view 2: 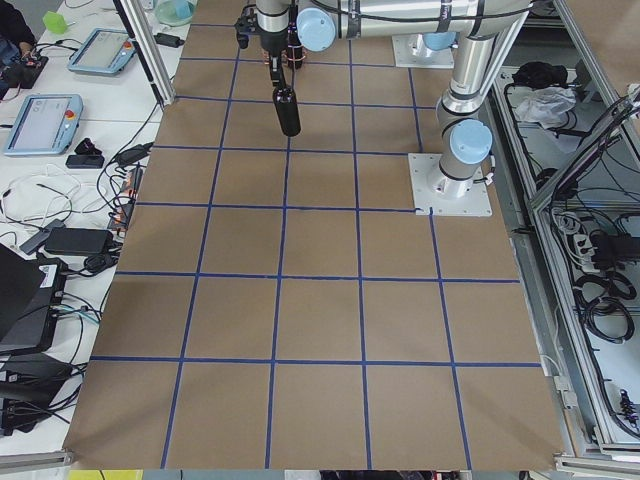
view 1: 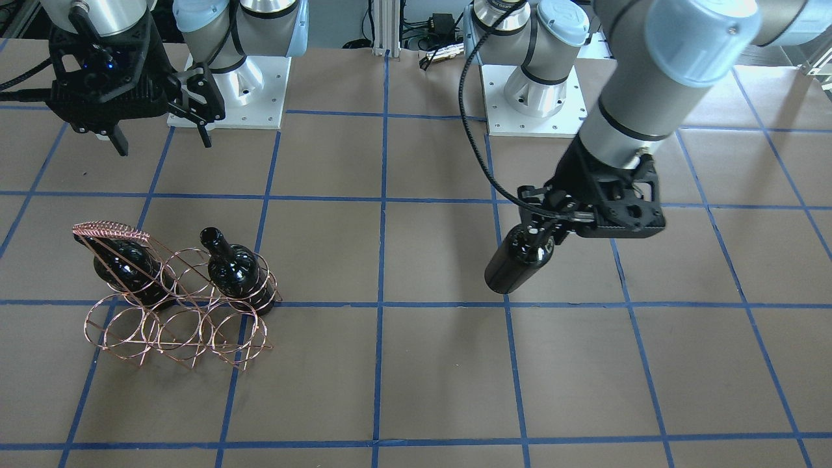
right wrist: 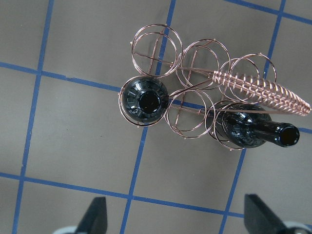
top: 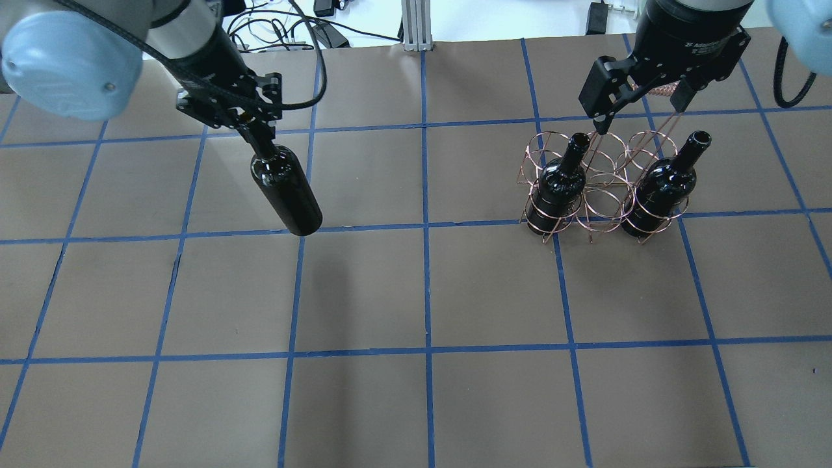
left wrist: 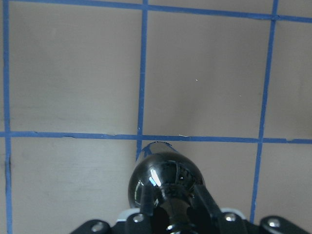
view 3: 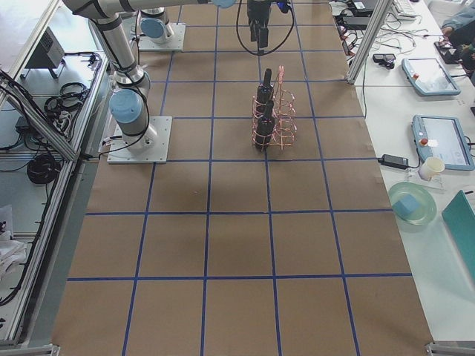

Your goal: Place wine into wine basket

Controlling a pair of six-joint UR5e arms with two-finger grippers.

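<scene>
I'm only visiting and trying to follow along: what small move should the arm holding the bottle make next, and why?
Probably carry it sideways toward the wine basket. The left gripper holds the wine by its neck, clear of the table and far from the basket. Two bottles stand there, and the ring between them is free. The right gripper hovers open above.

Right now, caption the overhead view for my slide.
Left fingers hold a black wine bottle by the neck; two more stand in the copper wire basket.
</scene>
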